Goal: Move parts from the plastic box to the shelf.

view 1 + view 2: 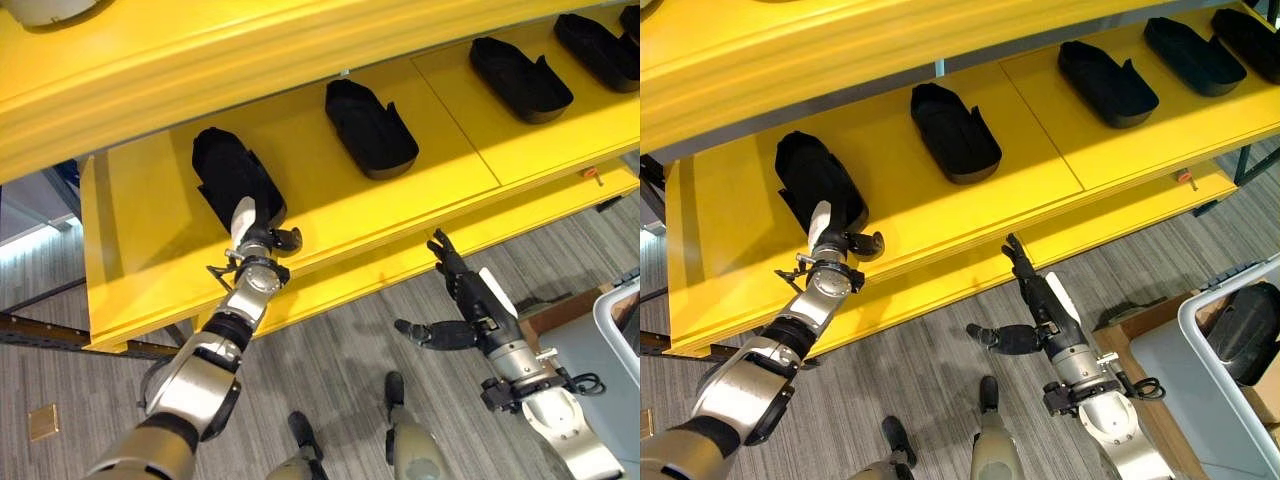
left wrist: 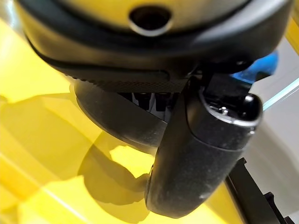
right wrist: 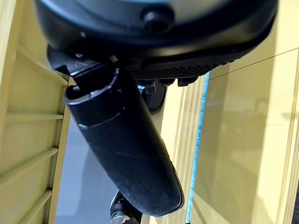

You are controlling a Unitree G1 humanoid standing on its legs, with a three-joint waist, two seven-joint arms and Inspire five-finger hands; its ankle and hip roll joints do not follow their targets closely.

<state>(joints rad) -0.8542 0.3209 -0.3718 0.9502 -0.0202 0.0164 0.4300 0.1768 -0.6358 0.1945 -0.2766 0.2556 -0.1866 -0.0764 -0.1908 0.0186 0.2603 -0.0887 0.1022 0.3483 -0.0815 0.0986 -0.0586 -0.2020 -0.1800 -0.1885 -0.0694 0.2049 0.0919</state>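
Note:
Several black moulded parts lie in a row on the yellow shelf (image 1: 140,210). My left hand (image 1: 258,243) reaches onto the shelf's front and lies against the near end of the leftmost part (image 1: 232,170), fingers straight, thumb sticking out to the side on the shelf board. In the left wrist view the thumb (image 2: 196,154) is straight, with that part (image 2: 112,116) just beyond it. My right hand (image 1: 470,300) hangs open and empty below the shelf's front edge, over the floor. The plastic box (image 1: 1196,330) at the far right holds another black part (image 1: 1245,330).
More parts rest further along the shelf (image 1: 370,128) (image 1: 520,78) (image 1: 598,45). A second yellow shelf level (image 1: 200,60) overhangs above. A lower yellow ledge (image 1: 400,262) juts out in front. Grey carpet (image 1: 330,350) lies below.

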